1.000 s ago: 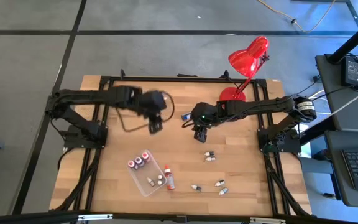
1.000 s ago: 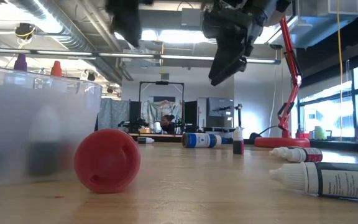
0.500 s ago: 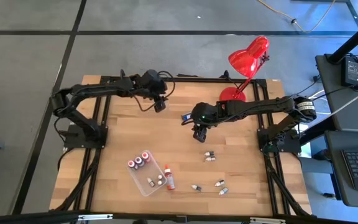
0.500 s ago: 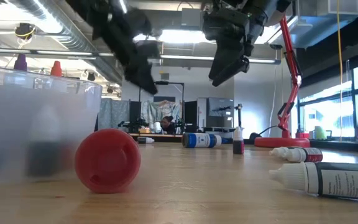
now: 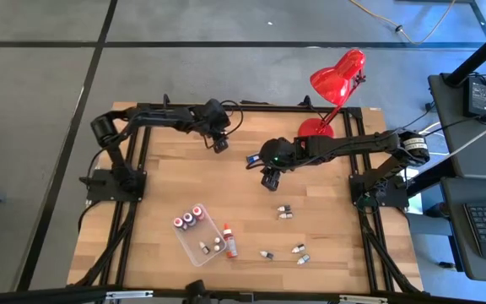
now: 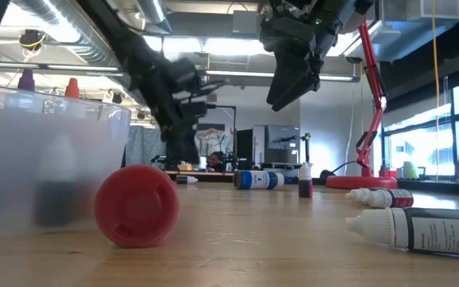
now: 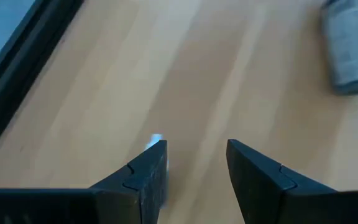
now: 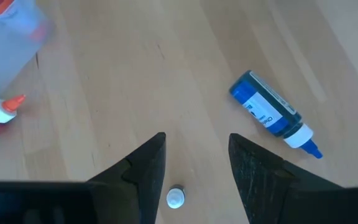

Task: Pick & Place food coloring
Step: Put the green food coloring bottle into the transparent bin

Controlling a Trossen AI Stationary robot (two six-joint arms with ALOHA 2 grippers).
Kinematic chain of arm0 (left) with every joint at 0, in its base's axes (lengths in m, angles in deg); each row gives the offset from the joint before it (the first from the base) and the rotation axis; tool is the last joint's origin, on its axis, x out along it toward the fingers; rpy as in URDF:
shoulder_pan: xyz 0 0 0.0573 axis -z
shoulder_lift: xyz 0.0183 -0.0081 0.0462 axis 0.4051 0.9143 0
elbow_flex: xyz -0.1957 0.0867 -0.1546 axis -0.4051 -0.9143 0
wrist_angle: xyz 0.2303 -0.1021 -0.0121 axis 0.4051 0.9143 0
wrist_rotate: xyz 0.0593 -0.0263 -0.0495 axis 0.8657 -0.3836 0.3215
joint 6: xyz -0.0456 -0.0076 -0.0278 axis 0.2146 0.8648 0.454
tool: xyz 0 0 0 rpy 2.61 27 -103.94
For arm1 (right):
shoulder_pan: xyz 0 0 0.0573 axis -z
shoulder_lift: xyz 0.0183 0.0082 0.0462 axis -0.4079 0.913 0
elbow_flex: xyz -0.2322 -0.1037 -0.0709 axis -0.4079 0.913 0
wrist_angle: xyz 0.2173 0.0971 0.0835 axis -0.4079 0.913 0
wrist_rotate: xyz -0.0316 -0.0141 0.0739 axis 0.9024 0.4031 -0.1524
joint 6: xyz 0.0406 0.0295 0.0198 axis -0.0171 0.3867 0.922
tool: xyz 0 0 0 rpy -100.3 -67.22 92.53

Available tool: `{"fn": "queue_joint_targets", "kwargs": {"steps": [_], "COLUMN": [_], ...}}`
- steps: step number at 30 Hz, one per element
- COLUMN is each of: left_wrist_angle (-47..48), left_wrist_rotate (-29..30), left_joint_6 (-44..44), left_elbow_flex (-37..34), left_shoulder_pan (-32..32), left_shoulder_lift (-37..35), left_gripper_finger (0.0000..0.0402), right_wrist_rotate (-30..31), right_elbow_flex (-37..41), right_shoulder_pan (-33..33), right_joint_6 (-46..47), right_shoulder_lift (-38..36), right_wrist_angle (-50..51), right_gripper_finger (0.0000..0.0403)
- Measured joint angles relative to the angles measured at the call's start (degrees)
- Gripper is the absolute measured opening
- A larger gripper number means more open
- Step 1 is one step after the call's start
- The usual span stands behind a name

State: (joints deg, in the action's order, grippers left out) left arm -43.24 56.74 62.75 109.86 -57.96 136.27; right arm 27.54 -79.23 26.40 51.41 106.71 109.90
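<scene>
Food coloring bottles lie scattered on the wooden table. A blue one point(image 5: 251, 158) point(image 8: 272, 117) lies on its side between the two grippers. My left gripper point(image 5: 218, 145) point(image 7: 196, 146) hangs open low over the far part of the table; a small white tip point(image 7: 156, 140) shows beside one of its fingers. My right gripper point(image 5: 270, 180) point(image 8: 196, 140) stands open, high above a small white-capped bottle point(image 8: 175, 197) that stands upright. More bottles point(image 5: 284, 212) point(image 5: 299, 252) lie toward the near right. A red one point(image 5: 229, 241) lies beside the clear tray point(image 5: 191, 247).
The clear tray point(image 6: 46, 159) near the front holds several bottles. A red desk lamp point(image 5: 336, 80) point(image 6: 369, 104) stands at the far right corner. Black frame rails run along the table's edges. Bare wood lies at the table's middle and left.
My left gripper has swung from over the table's middle toward the far edge and has come down close to the table. My right gripper has stayed where it was. No bottle has moved.
</scene>
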Motion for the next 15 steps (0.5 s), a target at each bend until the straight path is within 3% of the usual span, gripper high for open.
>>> {"fn": "queue_joint_targets", "kwargs": {"steps": [4, 10, 15], "left_wrist_angle": [-0.59, -1.09, -0.86], "left_wrist_rotate": [1.17, 7.67, 2.42], "left_joint_6": [0.24, -2.32, -2.47], "left_elbow_flex": [0.01, 0.02, 0.02], "left_shoulder_pan": [-1.08, -1.88, -3.0], "left_shoulder_lift": [2.29, 2.66, 2.66], "left_gripper_finger": [0.016, 0.0163, 0.0163], "right_wrist_rotate": [0.04, 0.13, 0.13], "right_elbow_flex": [0.02, 0.02, 0.02], "right_shoulder_pan": [0.0, 0.0, 0.0], "right_joint_6": [0.0, 0.02, 0.04], "right_shoulder_lift": [0.0, 0.0, 0.0], "right_wrist_angle": [0.01, -0.03, -0.07], "right_gripper_finger": [0.0177, 0.0177, 0.0177]}}
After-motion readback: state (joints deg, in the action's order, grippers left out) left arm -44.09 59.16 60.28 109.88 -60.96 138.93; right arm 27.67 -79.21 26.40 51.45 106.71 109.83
